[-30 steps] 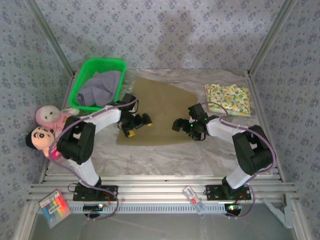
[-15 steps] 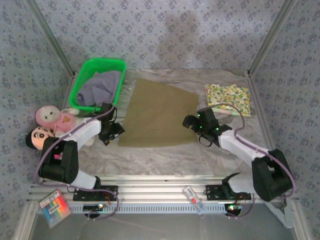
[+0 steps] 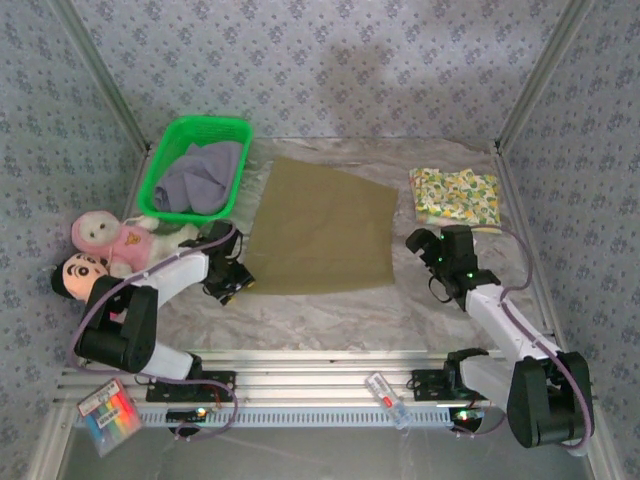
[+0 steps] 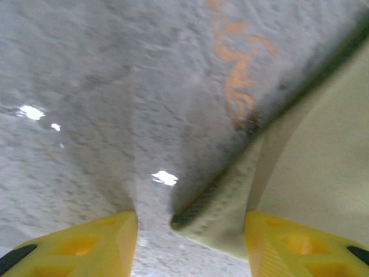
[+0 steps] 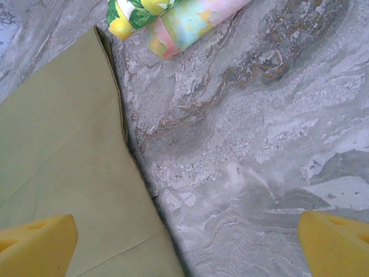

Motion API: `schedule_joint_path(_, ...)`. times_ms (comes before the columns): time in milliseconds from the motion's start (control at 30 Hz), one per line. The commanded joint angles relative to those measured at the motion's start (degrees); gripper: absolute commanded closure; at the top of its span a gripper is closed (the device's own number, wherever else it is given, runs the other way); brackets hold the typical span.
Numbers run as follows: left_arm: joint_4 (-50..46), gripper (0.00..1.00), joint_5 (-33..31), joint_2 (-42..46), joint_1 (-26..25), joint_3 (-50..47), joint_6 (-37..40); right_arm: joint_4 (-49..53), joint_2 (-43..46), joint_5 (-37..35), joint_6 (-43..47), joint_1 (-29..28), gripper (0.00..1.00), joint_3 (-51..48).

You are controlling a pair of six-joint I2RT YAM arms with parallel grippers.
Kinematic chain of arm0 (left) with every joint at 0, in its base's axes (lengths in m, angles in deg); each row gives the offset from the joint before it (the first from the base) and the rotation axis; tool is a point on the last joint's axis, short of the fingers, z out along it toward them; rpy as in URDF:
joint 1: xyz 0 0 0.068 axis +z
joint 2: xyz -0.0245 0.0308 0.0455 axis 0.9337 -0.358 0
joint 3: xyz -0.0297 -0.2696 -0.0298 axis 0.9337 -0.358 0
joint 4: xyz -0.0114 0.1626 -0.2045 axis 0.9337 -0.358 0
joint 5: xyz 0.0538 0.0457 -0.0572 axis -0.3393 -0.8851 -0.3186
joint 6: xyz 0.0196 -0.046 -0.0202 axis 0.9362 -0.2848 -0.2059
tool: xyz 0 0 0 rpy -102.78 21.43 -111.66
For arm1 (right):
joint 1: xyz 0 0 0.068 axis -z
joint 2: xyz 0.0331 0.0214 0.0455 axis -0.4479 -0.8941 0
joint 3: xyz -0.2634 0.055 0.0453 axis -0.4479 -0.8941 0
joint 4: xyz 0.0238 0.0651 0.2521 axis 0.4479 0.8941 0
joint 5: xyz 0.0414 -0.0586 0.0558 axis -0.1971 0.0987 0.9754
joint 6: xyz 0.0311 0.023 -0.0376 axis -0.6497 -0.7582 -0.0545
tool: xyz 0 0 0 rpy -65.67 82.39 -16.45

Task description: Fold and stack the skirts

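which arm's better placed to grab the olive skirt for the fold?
Left. The left gripper straddles the near-left corner of the olive skirt, hem between its fingers. The right gripper, open, sits beside the skirt's right edge, over bare table.

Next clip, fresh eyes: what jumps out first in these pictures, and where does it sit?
The olive-khaki skirt spread flat mid-table catches the eye first, with the left gripper straddling its near-left corner, jaws apart. Behind it, a green basket at back left holds a lavender-grey skirt, and a folded floral skirt lies at back right. Two plush dolls rest at the table's left edge.
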Motion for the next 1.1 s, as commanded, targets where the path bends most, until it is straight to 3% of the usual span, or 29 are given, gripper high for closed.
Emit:
schedule_joint_path(0, 2.8, 0.49, 0.7, -0.2, -0.6, 0.5, -1.6, -1.8, 0.7, 0.8, 2.1, 0.5, 0.0, 0.2)
schedule_joint_path(333, 1.1, 0.65, 0.4, -2.6, -1.1, 1.2, -1.7, -3.1, 0.5, 3.2, 4.0, 0.4, 0.0, -1.0)
schedule_joint_path(533, 0.8, 0.82, 0.4, -2.6, -1.1, 2.2, -1.3, -0.6, -3.1, 8.3, 7.7, -0.6, 0.06, -0.4)
schedule_joint_path(700, 0.4, 0.99, 0.3, -2.2, -1.1, 3.2, -2.0, 4.8, -5.0, 14.1, 10.3, -2.7, 0.22, -2.2)
schedule_joint_path(900, 0.0, 1.0, -0.7, 1.9, -2.0, 3.0, -4.3, 6.2, -4.9, 22.9, 11.6, -4.8, 0.31, -4.0)
schedule_joint_path(1067, 0.3, 1.0, -0.8, 3.3, -2.3, 2.7, -5.4, 3.4, -7.4, 20.0, 7.5, -7.8, 0.47, -4.0)
